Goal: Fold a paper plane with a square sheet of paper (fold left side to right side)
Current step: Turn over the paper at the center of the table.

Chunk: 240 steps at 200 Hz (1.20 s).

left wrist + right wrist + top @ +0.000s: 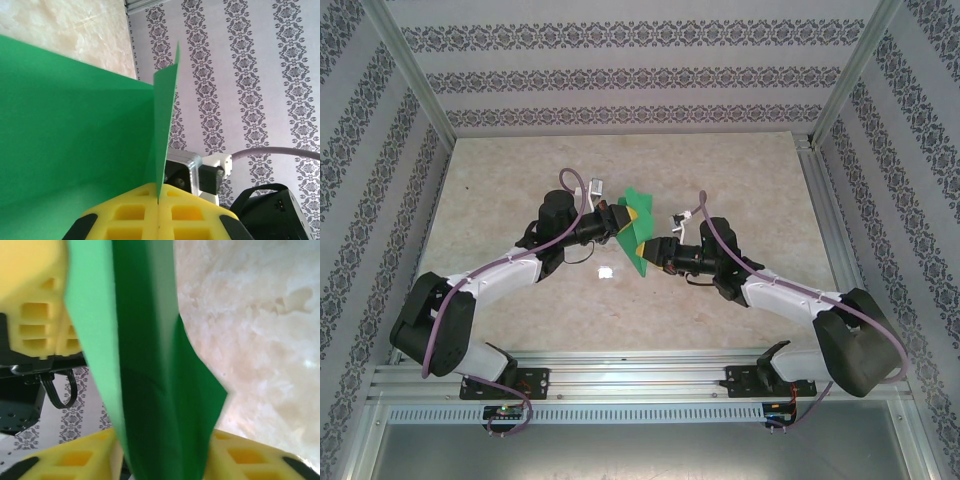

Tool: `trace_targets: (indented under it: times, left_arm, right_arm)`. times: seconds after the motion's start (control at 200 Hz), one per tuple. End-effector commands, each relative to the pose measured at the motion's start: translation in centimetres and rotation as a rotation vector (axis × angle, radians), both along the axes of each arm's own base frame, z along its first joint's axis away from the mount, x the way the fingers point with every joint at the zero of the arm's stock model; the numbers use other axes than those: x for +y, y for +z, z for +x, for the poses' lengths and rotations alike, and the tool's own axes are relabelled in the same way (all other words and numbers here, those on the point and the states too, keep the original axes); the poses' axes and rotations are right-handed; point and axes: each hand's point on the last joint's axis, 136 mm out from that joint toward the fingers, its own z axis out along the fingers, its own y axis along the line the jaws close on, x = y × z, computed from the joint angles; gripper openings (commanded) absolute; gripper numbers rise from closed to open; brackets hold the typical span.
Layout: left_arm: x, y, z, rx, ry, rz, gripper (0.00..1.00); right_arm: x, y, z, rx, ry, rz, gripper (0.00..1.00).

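Observation:
The green sheet of paper (pixel 641 201) hangs folded above the middle of the table, held by my left gripper. My left gripper (pixel 628 222) is shut on it; in the left wrist view the yellow fingertips (pixel 125 215) press together on a thin flap edge (pixel 165 125), and a broad green face (pixel 70 125) spreads to the left. My right gripper (pixel 653 250) is closing on the lower part of the sheet; several green layers (pixel 150 390) run up between its yellow fingers (pixel 250 455). The left gripper's yellow fingers (pixel 35 300) show at that view's top left.
The marble-look table (pixel 740 170) lies under the paper, walled by patterned panels and aluminium posts (pixel 415 75). A metal rail (pixel 640 378) carries both arm bases at the near edge. The right arm's wrist hardware (pixel 200 172) sits just behind the held flap.

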Motion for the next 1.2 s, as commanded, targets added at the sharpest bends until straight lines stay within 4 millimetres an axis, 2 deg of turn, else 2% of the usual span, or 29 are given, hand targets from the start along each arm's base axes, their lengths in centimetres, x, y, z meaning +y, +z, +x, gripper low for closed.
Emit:
trace_targets:
  times: [0.0,0.15,0.29,0.33,0.385,0.425,0.53,0.589,0.689,0.754,0.854,0.949,1.084,1.194]
  left_arm:
    - [-0.1,1.4,0.3,-0.024,0.008,-0.010,0.03]
    - [0.2,0.7,0.5,-0.021,0.016,0.014,0.05]
    - [0.9,0.7,0.7,-0.020,0.034,0.025,0.10]
    - [1.2,1.0,0.7,-0.028,0.038,0.027,0.20]
    - [1.9,1.4,0.8,-0.036,0.045,0.038,0.42]
    - [2.7,1.9,0.8,-0.051,0.057,0.056,0.48]
    - [6.2,3.2,0.5,-0.089,0.122,0.161,0.61]
    - [8.8,3.4,0.1,-0.097,0.176,0.250,0.69]
    - [13.4,1.8,-0.8,-0.039,0.279,0.432,0.75]
    - [16.0,0.2,-1.4,0.022,0.338,0.507,0.76]
    - [18.6,-2.0,-2.2,0.095,0.393,0.555,0.76]
    - [19.6,-3.2,-2.9,0.120,0.409,0.599,0.77]
    - [19.9,-3.9,-3.3,0.134,0.402,0.619,0.77]
    - [19.9,-4.4,-3.3,0.140,0.401,0.619,0.77]
  right_arm:
    - [0.6,2.4,0.7,-0.064,-0.003,0.067,0.29]
    - [-0.1,1.5,0.9,-0.060,-0.024,0.028,0.14]
    - [-0.8,0.8,0.8,-0.058,-0.032,-0.027,0.07]
    - [-1.0,0.5,0.7,-0.062,-0.032,-0.054,0.07]
    - [-1.5,-0.1,0.7,-0.057,-0.036,-0.107,0.06]
    - [-2.2,-0.6,0.7,-0.061,-0.043,-0.170,0.05]
    - [-5.1,-2.3,0.5,-0.086,-0.073,-0.483,0.06]
    - [-8.0,-3.2,0.5,-0.089,-0.118,-0.754,0.07]
    - [-12.3,-4.1,0.3,-0.099,-0.148,-1.240,0.07]
    - [-13.5,-4.6,0.4,-0.112,-0.139,-1.490,0.08]
    - [-13.1,-5.3,1.1,-0.163,-0.109,-1.755,0.09]
    - [-11.5,-5.9,1.8,-0.232,-0.073,-1.913,0.12]
    - [-9.0,-7.6,2.3,-0.297,0.001,-2.026,0.18]
    - [-7.6,-9.3,1.8,-0.312,0.058,-2.051,0.21]
